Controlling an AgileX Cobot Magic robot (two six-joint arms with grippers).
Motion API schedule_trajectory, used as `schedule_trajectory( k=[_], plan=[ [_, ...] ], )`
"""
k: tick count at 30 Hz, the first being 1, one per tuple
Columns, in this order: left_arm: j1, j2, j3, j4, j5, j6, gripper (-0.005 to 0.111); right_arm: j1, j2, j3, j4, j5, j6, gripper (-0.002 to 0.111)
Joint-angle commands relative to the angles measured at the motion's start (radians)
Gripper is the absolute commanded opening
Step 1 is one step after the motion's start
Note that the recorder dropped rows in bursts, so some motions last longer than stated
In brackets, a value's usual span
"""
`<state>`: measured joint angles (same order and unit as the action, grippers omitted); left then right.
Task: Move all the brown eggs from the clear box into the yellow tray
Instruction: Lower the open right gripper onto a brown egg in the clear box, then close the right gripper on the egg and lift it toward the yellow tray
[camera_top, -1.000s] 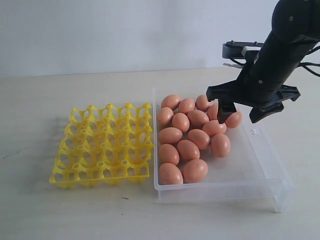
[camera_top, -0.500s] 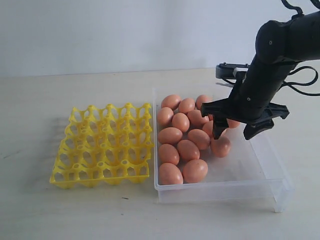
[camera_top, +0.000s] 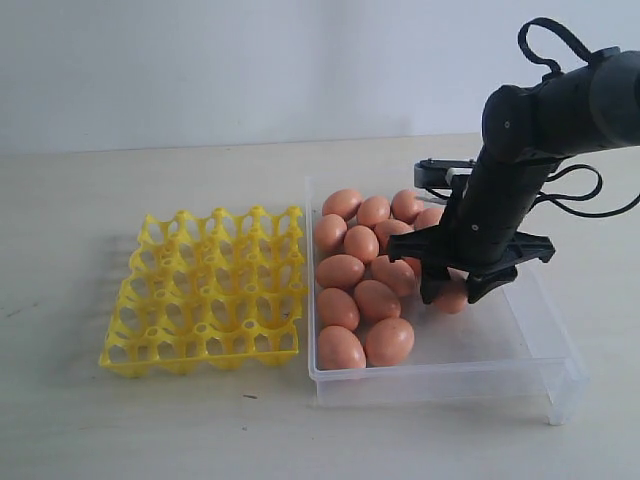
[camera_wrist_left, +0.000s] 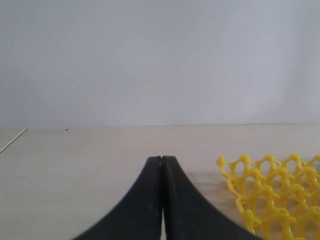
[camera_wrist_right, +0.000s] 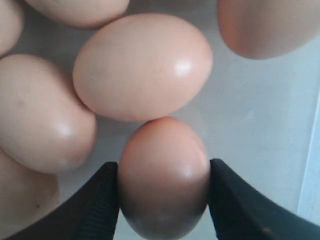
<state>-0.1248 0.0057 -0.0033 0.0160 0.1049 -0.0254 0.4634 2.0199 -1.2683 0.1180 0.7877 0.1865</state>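
Several brown eggs (camera_top: 361, 244) lie clustered at the left and back of the clear box (camera_top: 500, 340). My right gripper (camera_top: 453, 291) is down inside the box, its black fingers (camera_wrist_right: 102, 200) pressed against both sides of one brown egg (camera_wrist_right: 164, 172) at the right edge of the cluster. That egg still rests on the box floor, touching a neighbouring egg (camera_wrist_right: 142, 65). The yellow tray (camera_top: 210, 290) sits left of the box with all its cups bare. My left gripper (camera_wrist_left: 161, 160) is shut on nothing, low over the table beside a corner of the yellow tray (camera_wrist_left: 272, 190); the exterior view does not show it.
The front right corner of the clear box floor holds no eggs. The box wall (camera_top: 440, 380) rises along the near side. A pale wall (camera_top: 250, 60) backs the beige table (camera_top: 120, 420).
My right arm has come down and leftward into the box, and its fingers have narrowed from wide apart to closed against one egg. The eggs and tray have not shifted.
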Motion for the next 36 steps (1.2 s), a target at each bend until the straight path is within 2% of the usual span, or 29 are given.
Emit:
schedule_trajectory(
  k=[1, 4, 11, 17, 19, 20, 22, 25, 26, 28, 30, 33, 36],
  plan=[
    [-0.005, -0.006, 0.003, -0.007, -0.002, -0.004, 0.000, 0.001, 0.000, -0.007, -0.005, -0.015, -0.001, 0.014],
    [-0.005, -0.006, 0.003, -0.007, -0.002, -0.004, 0.000, 0.001, -0.007, -0.007, -0.005, -0.012, -0.015, 0.000],
    [-0.005, -0.006, 0.003, -0.007, -0.002, -0.004, 0.000, 0.001, -0.114, -0.007, -0.027, -0.013, -0.031, 0.000],
    [-0.005, -0.006, 0.003, -0.007, -0.002, -0.004, 0.000, 0.001, -0.278, -0.007, 0.016, -0.114, -0.091, 0.000],
    [-0.005, -0.006, 0.003, -0.007, -0.002, -0.004, 0.000, 0.001, -0.331, -0.007, 0.168, -0.200, -0.228, 0.000],
    [-0.005, -0.006, 0.003, -0.007, -0.002, -0.004, 0.000, 0.007, -0.341, -0.007, 0.362, -0.246, -0.391, 0.000],
    [-0.005, -0.006, 0.003, -0.007, -0.002, -0.004, 0.000, 0.024, -0.339, -0.007, 0.531, -0.285, -0.548, 0.000],
    [-0.005, -0.006, 0.003, -0.007, -0.002, -0.004, 0.000, 0.127, -0.302, -0.007, 0.868, -0.411, -0.882, 0.000],
    [-0.005, -0.006, 0.003, -0.007, -0.002, -0.004, 0.000, 0.193, -0.274, -0.019, 0.984, -0.486, -1.036, 0.000],
    [-0.005, -0.006, 0.003, -0.007, -0.002, -0.004, 0.000, 0.279, -0.208, -0.079, 1.064, -0.562, -1.226, 0.000],
    [-0.005, -0.006, 0.003, -0.007, -0.002, -0.004, 0.000, 0.345, -0.125, -0.172, 1.080, -0.613, -1.319, 0.000],
    [-0.005, -0.006, 0.003, -0.007, -0.002, -0.004, 0.000, 0.406, 0.035, -0.344, 1.083, -0.670, -1.298, 0.000],
    [-0.005, -0.006, 0.003, -0.007, -0.002, -0.004, 0.000, 0.427, 0.136, -0.446, 1.101, -0.679, -1.291, 0.000]
  ],
)
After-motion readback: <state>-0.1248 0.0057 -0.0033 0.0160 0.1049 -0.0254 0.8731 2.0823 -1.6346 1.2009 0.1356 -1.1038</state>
